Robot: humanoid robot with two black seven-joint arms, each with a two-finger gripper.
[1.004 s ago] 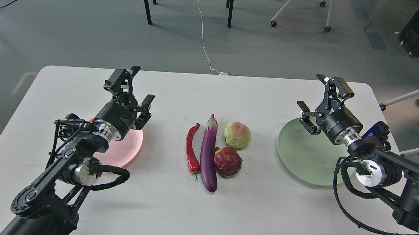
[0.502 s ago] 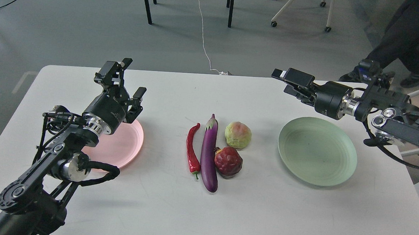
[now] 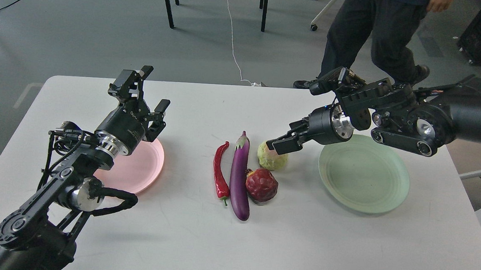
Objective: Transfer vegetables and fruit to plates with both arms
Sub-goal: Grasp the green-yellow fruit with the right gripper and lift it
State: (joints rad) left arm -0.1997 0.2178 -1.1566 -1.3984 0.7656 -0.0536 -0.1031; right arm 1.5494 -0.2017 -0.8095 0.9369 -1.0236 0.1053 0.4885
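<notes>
The right gripper [image 3: 276, 146], spread or not I cannot tell, reaches the yellow-green fruit [image 3: 273, 160] mid-desk to carry it to the green plate [image 3: 364, 192] toward the right edge, while the left gripper [image 3: 145, 91] waits open.

One camera only, at the robot's head, looking forward and down over the white table [image 3: 184, 240], close in.

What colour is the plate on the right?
Pale green plate, seen best in the head view.

Table [image 3: 175, 239] — person [image 3: 372, 30], prob. chair legs [image 3: 215, 4]
</notes>
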